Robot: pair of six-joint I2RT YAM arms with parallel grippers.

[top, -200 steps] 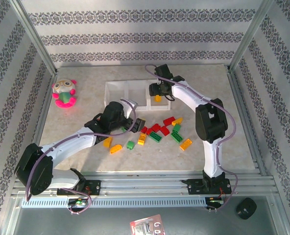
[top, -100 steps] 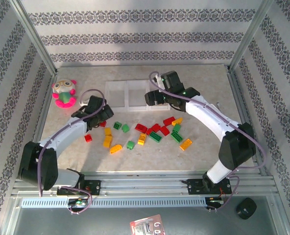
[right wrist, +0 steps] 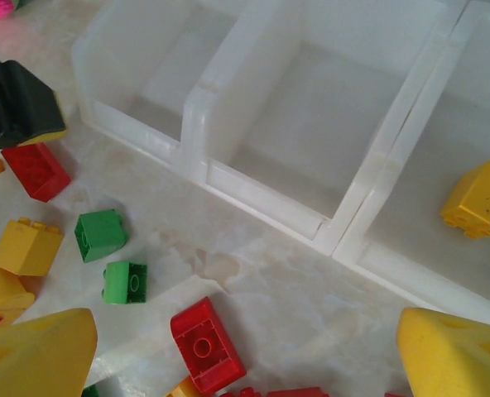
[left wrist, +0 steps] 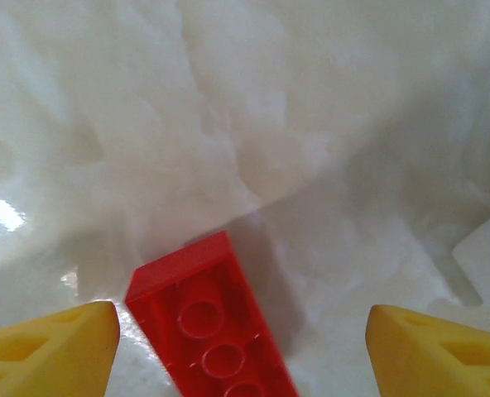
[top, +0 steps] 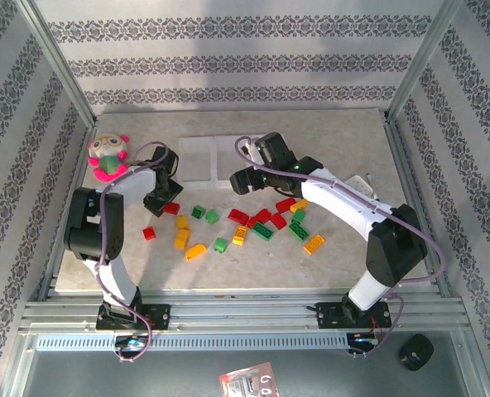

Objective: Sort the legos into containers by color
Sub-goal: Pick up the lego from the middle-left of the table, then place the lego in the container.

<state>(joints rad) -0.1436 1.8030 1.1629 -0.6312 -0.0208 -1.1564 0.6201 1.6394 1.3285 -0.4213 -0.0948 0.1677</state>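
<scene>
The white tray (right wrist: 336, 227) has three compartments; a yellow lego (right wrist: 477, 198) lies in the right one, and the other two hold nothing. My right gripper (right wrist: 247, 331) is open just in front of the tray, above a red lego (right wrist: 205, 346), and holds nothing. My left gripper (left wrist: 241, 331) is open and low over the table, straddling an upside-down red lego (left wrist: 208, 331) without clamping it. From above, the left gripper (top: 164, 201) is near the tray's (top: 197, 157) left end and the right gripper (top: 243, 180) near its middle. Red, green and yellow legos (top: 266, 223) lie scattered in front.
A pink-and-green plush toy (top: 108, 157) sits at the far left. Two green legos (right wrist: 100, 234) and a yellow one (right wrist: 26, 246) lie between the grippers. A lone red lego (top: 149, 233) lies left of the pile. Patterned walls enclose the table.
The right gripper let go of a yellow lego into the right compartment and moved left and nearer. The left gripper swung left to a red lego, and its jaws narrowed.
</scene>
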